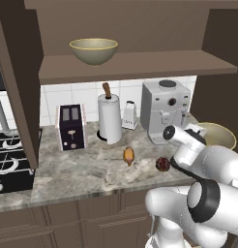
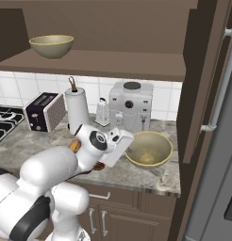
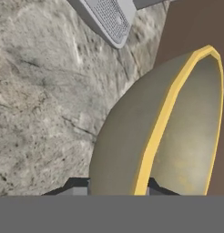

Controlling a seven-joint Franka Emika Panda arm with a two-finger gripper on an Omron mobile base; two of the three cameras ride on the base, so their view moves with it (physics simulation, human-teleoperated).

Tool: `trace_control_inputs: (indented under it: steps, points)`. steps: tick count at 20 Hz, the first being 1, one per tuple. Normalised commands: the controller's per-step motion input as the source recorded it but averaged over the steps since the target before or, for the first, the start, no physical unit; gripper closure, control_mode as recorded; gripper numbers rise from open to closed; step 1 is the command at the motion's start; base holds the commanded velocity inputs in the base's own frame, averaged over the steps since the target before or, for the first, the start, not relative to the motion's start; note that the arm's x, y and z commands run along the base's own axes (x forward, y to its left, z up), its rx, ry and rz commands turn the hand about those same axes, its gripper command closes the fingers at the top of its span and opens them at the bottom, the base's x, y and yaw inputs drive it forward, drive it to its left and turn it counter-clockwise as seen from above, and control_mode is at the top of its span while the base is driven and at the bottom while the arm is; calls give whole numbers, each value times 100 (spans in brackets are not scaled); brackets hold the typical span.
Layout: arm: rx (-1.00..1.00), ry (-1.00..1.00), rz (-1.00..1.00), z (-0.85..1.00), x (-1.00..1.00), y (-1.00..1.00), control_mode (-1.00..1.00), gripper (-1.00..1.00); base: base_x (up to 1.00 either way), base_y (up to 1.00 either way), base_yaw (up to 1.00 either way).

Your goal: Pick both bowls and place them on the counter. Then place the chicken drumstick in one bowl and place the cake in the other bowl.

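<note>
The arm (image 1: 208,193) is built of glossy white, rounded shells, bulbous at each segment and joined by dark, nearly black rings. A round dark disc with a pale centre caps one joint near the wrist. The hand (image 2: 119,147) is a boxy white block with a small grey patch on its upper face. The gripper (image 3: 118,185) ends in two small dark fingertips (image 3: 75,184) with angular, faceted edges.
</note>
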Motion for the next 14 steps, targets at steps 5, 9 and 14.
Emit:
trace_control_inputs:
  steps: [5,9,14]
  points:
    - [0,1,0,-12,0,-17,-100,100,0,0,0]
    - [0,4,0,-16,1,-6,-100,100,0,0,0]
    - [0,4,1,-12,1,-4,-100,100,0,0,0]
